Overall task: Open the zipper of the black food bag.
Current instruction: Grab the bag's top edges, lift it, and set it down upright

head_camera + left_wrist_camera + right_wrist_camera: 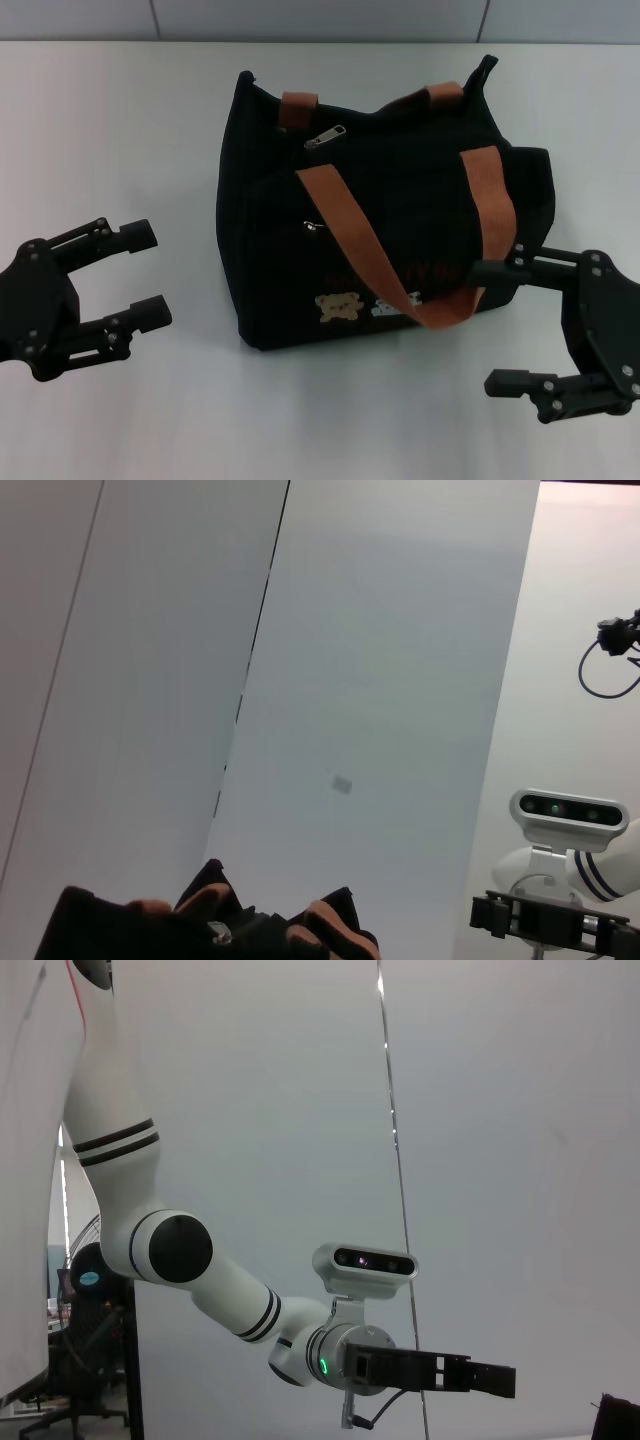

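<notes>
- Zipper (385,112): runs along the bag's top between the two far handle roots, slack and curved, apparently shut; larger silver pull (325,137) lying flat near the top edge toward the left gripper's side.
- Likely handling: small, smooth metal tab, apt to slip from the pads; best pinched across its flat faces and drawn along the track, not upward.
- Bag (380,215): boxy black fabric tote, soft-walled, sitting on the table (120,120) roughly between the two grippers, nearer the right one.
- Probably light and floppy; likely to slide or crumple under the zip pull unless braced at a top corner or at a handle root.
- Handles (350,235): brown-orange webbing, flat and limp; front one draped across the bag's face, its loop hanging just beside the right gripper's upper finger.
- Smaller silver pull (314,227) lower on the bag's front, on a pocket; not the one wanted.
- Bear patch (339,307) and a pale patch near the bag's bottom edge, faint red lettering above.
- Left gripper (142,275): well apart from the bag, spread wide, holding nothing.
- Right gripper (500,325): close beside the bag's lower corner, spread wide, empty; upper finger touching or nearly touching the fabric, hard to tell which.
- Table: plain, pale, smooth.
</notes>
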`<move>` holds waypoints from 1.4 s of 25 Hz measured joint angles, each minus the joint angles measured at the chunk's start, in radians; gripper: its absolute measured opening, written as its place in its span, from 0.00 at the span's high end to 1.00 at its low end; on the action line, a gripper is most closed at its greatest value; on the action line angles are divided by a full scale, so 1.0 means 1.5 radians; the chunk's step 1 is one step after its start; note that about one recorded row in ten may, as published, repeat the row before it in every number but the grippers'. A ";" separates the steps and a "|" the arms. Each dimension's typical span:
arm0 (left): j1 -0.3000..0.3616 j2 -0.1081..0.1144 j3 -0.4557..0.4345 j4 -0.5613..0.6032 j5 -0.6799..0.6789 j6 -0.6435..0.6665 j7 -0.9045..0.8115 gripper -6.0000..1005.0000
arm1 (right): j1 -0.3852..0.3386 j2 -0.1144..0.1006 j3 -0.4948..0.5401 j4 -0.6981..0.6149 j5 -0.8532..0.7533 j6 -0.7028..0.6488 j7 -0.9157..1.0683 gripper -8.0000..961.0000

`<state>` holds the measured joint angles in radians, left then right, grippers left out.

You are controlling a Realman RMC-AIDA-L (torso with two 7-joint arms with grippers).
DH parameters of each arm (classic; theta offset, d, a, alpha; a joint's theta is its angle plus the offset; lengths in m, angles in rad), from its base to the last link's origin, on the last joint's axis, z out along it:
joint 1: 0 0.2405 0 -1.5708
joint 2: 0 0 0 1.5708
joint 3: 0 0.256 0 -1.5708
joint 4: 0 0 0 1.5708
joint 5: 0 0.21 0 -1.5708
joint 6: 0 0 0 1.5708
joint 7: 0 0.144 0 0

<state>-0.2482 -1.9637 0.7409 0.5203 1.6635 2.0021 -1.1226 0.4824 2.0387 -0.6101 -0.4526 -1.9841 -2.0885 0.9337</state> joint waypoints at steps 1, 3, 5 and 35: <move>0.000 0.000 0.000 0.000 0.001 0.000 -0.002 0.19 | 0.004 0.001 -0.001 -0.001 0.000 0.001 0.007 0.14; 0.001 -0.001 0.000 0.002 0.004 0.000 -0.007 0.19 | 0.006 0.001 -0.001 -0.001 0.000 0.001 0.011 0.14; 0.001 -0.002 0.000 0.003 0.006 0.000 -0.009 0.19 | 0.008 0.000 -0.001 -0.001 0.001 0.001 0.014 0.14; -0.051 -0.069 0.004 -0.107 0.013 -0.202 0.116 0.22 | -0.026 0.014 0.061 0.028 0.005 0.165 0.022 0.13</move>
<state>-0.3245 -2.0675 0.7473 0.3593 1.6835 1.6994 -0.9480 0.4431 2.0600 -0.5189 -0.4110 -1.9768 -1.8408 0.9669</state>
